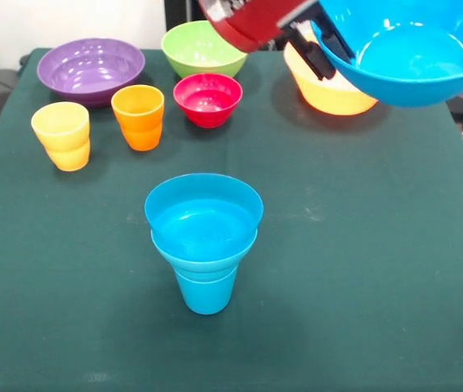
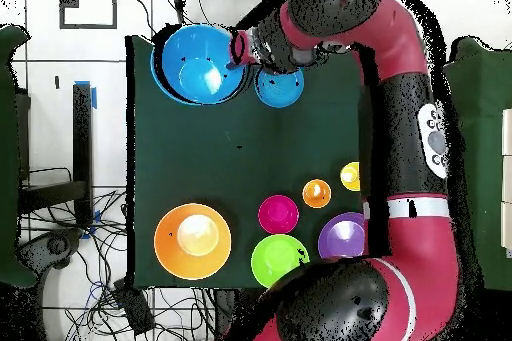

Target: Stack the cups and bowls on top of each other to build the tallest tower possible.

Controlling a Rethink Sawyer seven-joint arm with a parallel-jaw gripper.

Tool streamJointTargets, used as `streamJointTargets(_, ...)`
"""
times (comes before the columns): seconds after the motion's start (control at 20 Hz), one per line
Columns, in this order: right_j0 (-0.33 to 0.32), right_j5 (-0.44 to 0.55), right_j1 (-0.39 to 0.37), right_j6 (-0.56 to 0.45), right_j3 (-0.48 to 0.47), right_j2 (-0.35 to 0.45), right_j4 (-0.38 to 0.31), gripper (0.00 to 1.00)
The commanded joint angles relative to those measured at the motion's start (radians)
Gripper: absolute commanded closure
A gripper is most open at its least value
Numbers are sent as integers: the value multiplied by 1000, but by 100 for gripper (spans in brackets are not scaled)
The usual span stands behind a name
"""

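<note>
A red arm (image 1: 251, 20) carried a big blue bowl (image 1: 411, 53) through the upper right of the front frame, its claw (image 1: 319, 51) clamped on the bowl's rim, one dark finger (image 1: 313, 57) showing outside the wall. The bowl hung clear of the green worktop (image 1: 362, 245), in front of the yellow-orange bowl (image 1: 329, 90) resting at upper right.

The step in hand looked to be the carry of the next tier to the tower (image 1: 205, 241), which stood in the lower centre of the front frame as a blue cup (image 1: 207, 290) with what appeared to be two small blue bowls nested above it, though how many could not be told for sure. From overhead, the held bowl sat at upper left, just beside the tower (image 2: 279, 85) but not yet centred on it. The next move would call for shifting the bowl across until it sat squarely over the top rim, lowering it level, then letting go gently, since the narrow base could tip.

Counted on the worktop, largest first: one yellow-orange bowl, one purple bowl (image 1: 91, 69), one green bowl (image 1: 202, 47), one red bowl (image 1: 207, 98), then two loose cups, orange (image 1: 139, 117) and yellow (image 1: 62, 135). With the carried bowl, blue pieces appeared to number four.
</note>
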Motion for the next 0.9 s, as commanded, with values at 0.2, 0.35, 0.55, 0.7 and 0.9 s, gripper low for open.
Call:
streamJointTargets(0.2, 67, 331, 158, -251, -474, 127, -226, 100)
streamJointTargets(0.35, 62, 361, 183, -311, -537, 210, -327, 100)
streamJointTargets(0.55, 41, 406, 194, -367, -585, 336, -476, 100)
streamJointTargets(0.7, 23, 446, 199, -403, -612, 443, -598, 100)
streamJointTargets(0.9, -1, 509, 212, -464, -653, 619, -802, 100)
